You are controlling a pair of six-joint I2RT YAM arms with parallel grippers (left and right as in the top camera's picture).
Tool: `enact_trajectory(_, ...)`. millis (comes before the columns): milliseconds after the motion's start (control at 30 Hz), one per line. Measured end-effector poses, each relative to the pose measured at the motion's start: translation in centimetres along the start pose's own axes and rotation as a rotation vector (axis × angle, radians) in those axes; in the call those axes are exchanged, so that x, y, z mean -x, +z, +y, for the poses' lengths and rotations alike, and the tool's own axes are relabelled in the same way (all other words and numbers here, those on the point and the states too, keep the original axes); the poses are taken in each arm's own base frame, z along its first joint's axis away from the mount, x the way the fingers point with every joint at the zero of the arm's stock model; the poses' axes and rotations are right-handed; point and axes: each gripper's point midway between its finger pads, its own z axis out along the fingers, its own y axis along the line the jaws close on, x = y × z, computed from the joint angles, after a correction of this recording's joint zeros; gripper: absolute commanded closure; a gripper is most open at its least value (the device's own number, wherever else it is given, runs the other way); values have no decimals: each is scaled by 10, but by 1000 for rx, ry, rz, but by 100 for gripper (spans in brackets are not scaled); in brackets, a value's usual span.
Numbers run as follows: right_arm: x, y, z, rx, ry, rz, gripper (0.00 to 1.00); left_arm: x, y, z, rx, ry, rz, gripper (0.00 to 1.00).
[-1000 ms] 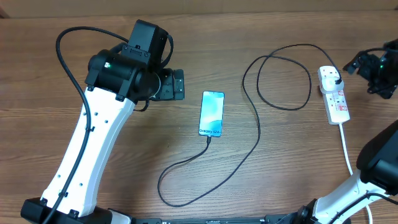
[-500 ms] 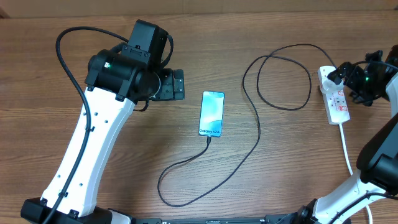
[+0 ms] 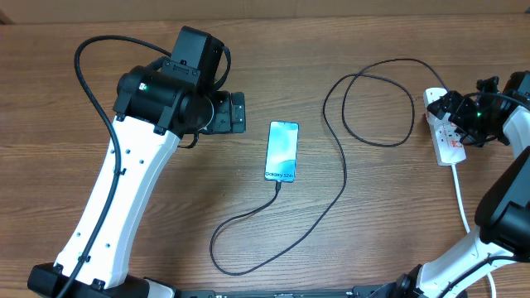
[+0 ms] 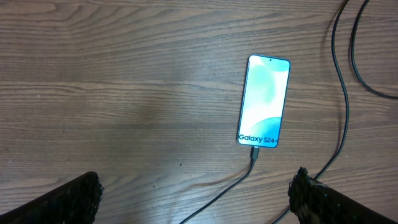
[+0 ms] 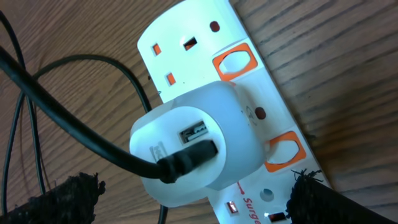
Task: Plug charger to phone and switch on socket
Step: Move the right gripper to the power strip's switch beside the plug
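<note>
**A:** Right claw (image 5: 199, 199) is spread wide, a finger (image 5: 74, 199) on each side of the adapter (image 5: 186, 146), pinching nothing. It hangs over the 12 o'clock end of the socket (image 3: 451, 149).

**B:** Touching it?

**A:** Wrist view shows gaps on both sides.

**B:** Adapter seated?

**A:** Yes, it's in the socket, with the black charger (image 5: 93, 134) plugged into its face. There are orange-framed switches (image 5: 235, 62) at its 1 and 3 o'clock. On or off, can't tell.

**B:** Left claw?

**A:** Left claw (image 3: 240, 112) is also spread and empty, above the table (image 3: 373, 248) at 10 o'clock from the phone (image 3: 282, 151).

**B:** Phone?

**A:** Mid-table, flat, screen lit blue. The socket is well apart at its 3 o'clock. The charger tip is in the phone's 6 o'clock end. The cable loops out to 7 o'clock, climbs past 3, coils at 2 and ends at the adapter. The socket's white cord (image 3: 458, 194) leaves its 6 o'clock end.
</note>
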Motion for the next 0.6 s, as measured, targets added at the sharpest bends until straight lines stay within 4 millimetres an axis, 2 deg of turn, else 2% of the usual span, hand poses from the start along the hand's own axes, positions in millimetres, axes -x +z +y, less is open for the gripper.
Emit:
enact_trajectory(333,13,3,9,19,-41,-52,0,0,0,0,0,0,0,0)
enact_trajectory(600,11,11,9,43,-38,-39,0,0,0,0,0,0,0,0)
